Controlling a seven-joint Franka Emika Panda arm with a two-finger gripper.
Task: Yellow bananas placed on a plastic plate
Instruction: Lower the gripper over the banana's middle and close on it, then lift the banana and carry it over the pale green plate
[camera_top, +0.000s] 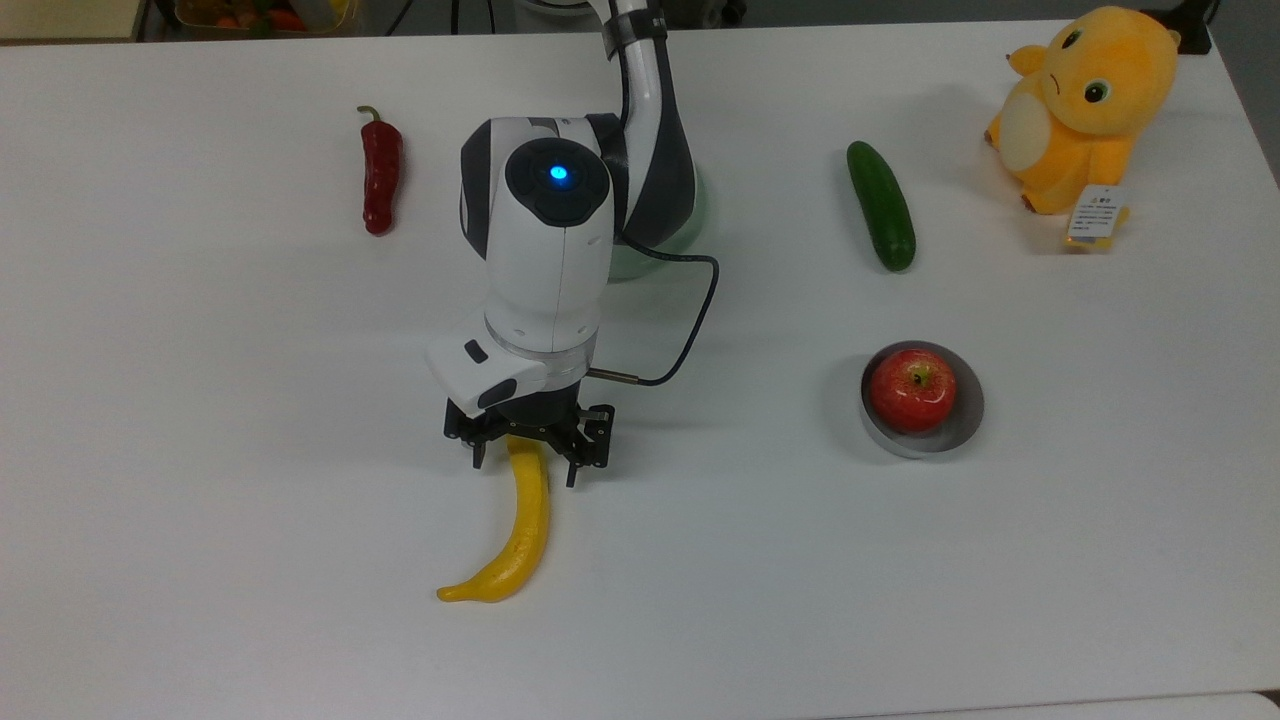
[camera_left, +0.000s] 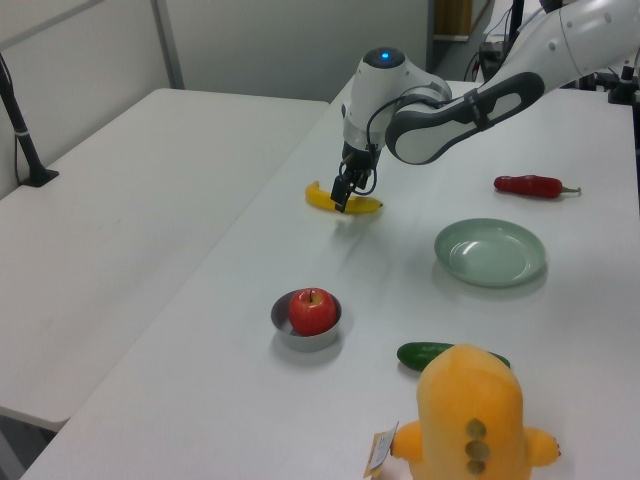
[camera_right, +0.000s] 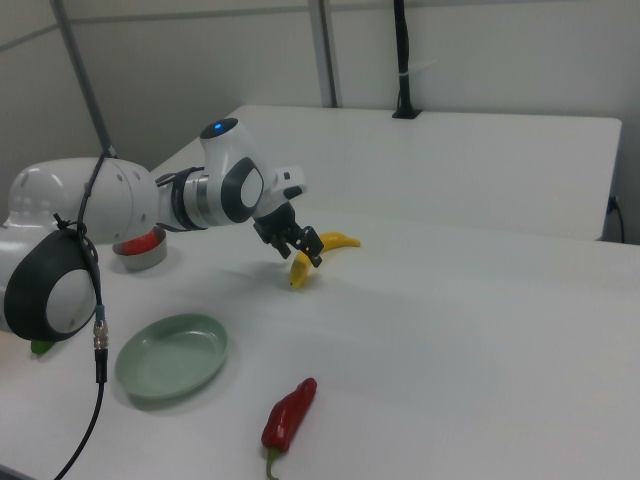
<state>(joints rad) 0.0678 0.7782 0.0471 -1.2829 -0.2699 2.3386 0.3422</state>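
Table: we see a white table (camera_top: 200, 400) carrying every item, with the arm reaching out over it.
Arm: it stretches from the far edge in the top view, its white wrist hanging above the near half of the table.
Plastic plate: the plastic plate (camera_left: 490, 252) lies bare in the left view; in the top view most of it sits under the arm, and nothing rests in it.
Yellow bananas: the yellow bananas (camera_top: 520, 535) lie flat on the table, well apart from the plastic plate, the dark-tipped end tucked under the claw.
Gripper: our gripper (camera_top: 526, 462) is low over the dark-tipped end of the yellow bananas, its two fingers spread apart with one on either side of the fruit; we cannot tell whether either finger touches it yet, and it holds nothing.
Progress: we judge the task is early, with the approach about done and the grasp, lift, carry and release onto the plastic plate all left.
Bystanders: a cucumber (camera_top: 881, 204), a chili pepper (camera_top: 381, 172), an apple (camera_top: 911, 389) in a metal dish (camera_top: 962, 425) and a plush toy (camera_top: 1080, 105) sit away from our work.
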